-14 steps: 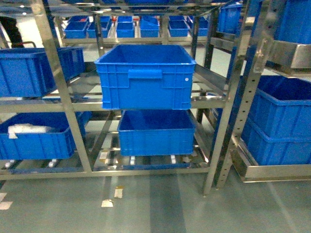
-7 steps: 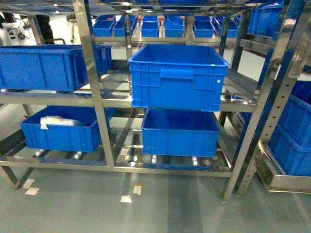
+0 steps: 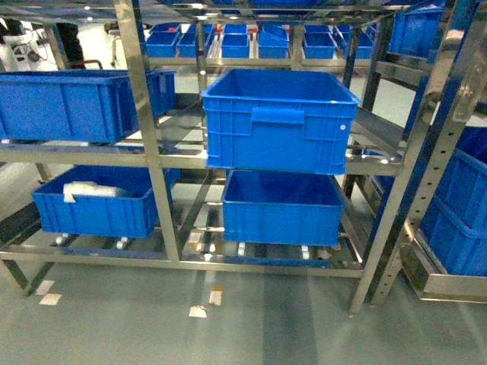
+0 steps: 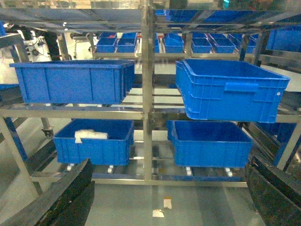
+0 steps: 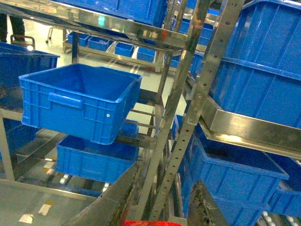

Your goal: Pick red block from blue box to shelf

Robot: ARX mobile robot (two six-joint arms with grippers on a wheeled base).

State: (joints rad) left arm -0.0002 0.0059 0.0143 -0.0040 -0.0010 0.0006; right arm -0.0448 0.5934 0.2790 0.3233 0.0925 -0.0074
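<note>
Seemingly the step in hand was the carry to the shelf point(image 3: 150, 152), which filled the head view from 9 o'clock round to 3 o'clock. The red block point(image 5: 146, 223) showed only as a thin red sliver at 6 o'clock in the right wrist view, sitting between the fingers of the right tool point(image 5: 155, 216). By that sign the tool appeared closed narrow around it, though the contact itself was cut off by the frame edge. The left tool point(image 4: 169, 162) hung wide with nothing between its dark fingers, facing the rack from well back.

To do this well, the right arm probably needed a firm, unchanged pinch while the base closed in, since the brick was small and glossy and could slip. A perforated post point(image 5: 197, 94) rose close ahead of the right tool toward 1 o'clock, with a steel ledge point(image 5: 244, 129) at 3 o'clock. The approach would best pass to one side of that post rather than brush it.

The tilted crate point(image 3: 278, 118) jutted out of its bay at 12 o'clock in the head view, above the lower crate point(image 3: 281, 205). A flat steel surface would likely suit the block better than open rails, where so small a thing could fall through. Lowering until it rested before letting go seemed wise.
</note>
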